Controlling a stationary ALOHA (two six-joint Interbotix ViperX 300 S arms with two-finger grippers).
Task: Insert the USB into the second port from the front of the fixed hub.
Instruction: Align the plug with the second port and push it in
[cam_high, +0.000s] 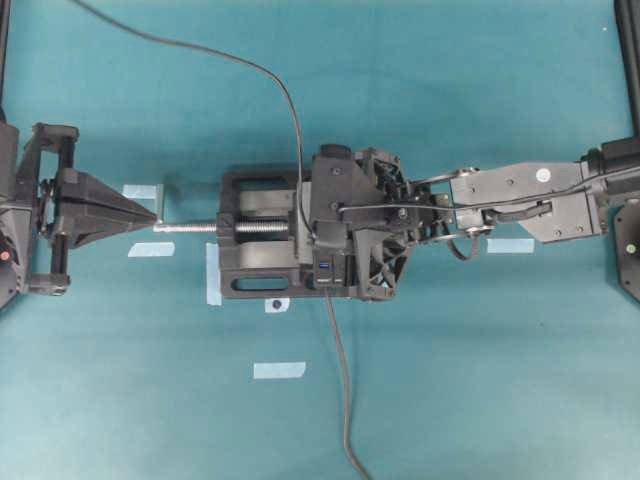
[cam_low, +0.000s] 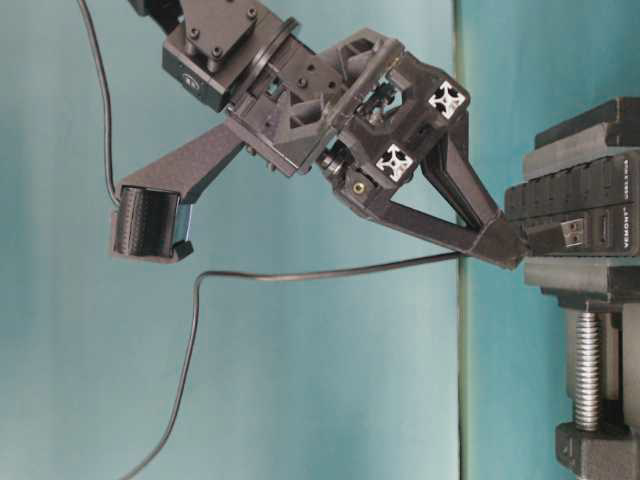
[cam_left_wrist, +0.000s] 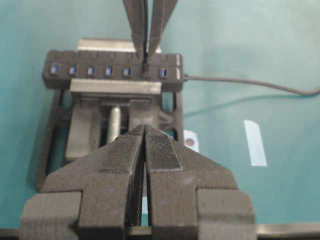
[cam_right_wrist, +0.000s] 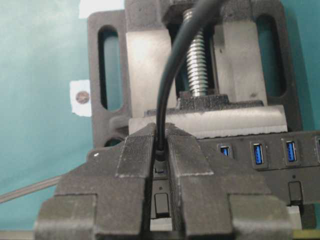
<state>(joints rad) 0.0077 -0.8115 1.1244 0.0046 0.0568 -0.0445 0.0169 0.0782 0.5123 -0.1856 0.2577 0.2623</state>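
Fingertips (cam_right_wrist: 135, 160) of the right gripper (cam_right_wrist: 160, 150), ribbed black plastic, were pinched tight on the USB (cam_right_wrist: 160, 151), whose small black plug was pressed at a port of the fixed hub (cam_right_wrist: 260, 165). Its thin glossy cable (cam_right_wrist: 172, 65) was arched up over the threaded silver screw (cam_right_wrist: 197, 60). That long matte bar with blue slots was clamped in the blocky black vise (cam_high: 255, 255). Well apart, the left gripper (cam_left_wrist: 145, 150) was seen fully closed, holding nothing.

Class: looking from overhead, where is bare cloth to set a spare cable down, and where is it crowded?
Bare cloth: lower left, below the left gripper and beside the tape strip. Crowded: the centre, around the vise, fixed hub and right gripper.
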